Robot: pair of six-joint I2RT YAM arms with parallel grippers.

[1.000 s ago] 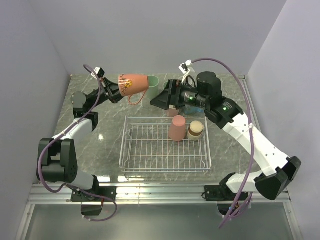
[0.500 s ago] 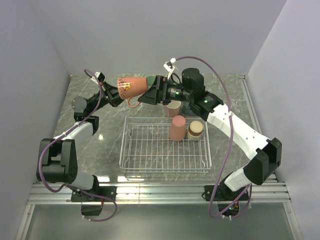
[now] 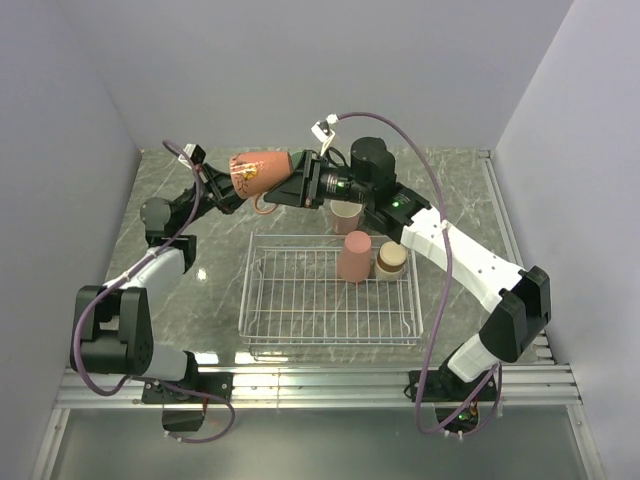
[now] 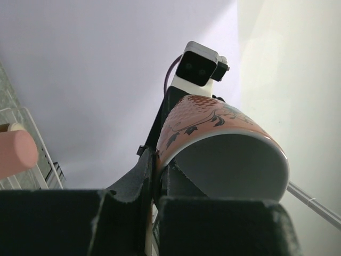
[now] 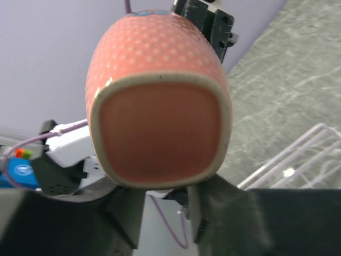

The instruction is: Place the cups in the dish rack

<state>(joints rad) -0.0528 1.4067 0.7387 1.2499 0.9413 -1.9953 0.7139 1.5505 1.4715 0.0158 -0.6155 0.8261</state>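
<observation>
A grey-green marbled counter (image 3: 200, 270) carries a rectangular white wire dish rack (image 3: 300, 300), which sits at its middle, in front of the two arm bases. Both arms reach to the far side of the counter and meet above it, behind the rack's far-left corner.

Between them, clear of the counter, hangs a salmon handled mug with a dotted pattern (image 3: 262, 172). It lies on its side, with its mouth toward the left arm and its handle hanging down. The left tool (image 3: 228, 185) is clamped tight on the mug's rim, one finger inside the wall and one outside. The right tool (image 3: 298, 188) is at the mug's flat base. In the right wrist view its jaws stand partly apart just under the base, with a gap between them. Whether they touch the mug cannot be told.

A tall pink cup (image 3: 354, 256) stands upside down in the rack's far-right part. A short brown cup (image 3: 391, 260) stands just beside it. A pale pink cup (image 3: 347, 214) stands on the counter just behind the rack, partly hidden by the right arm.
</observation>
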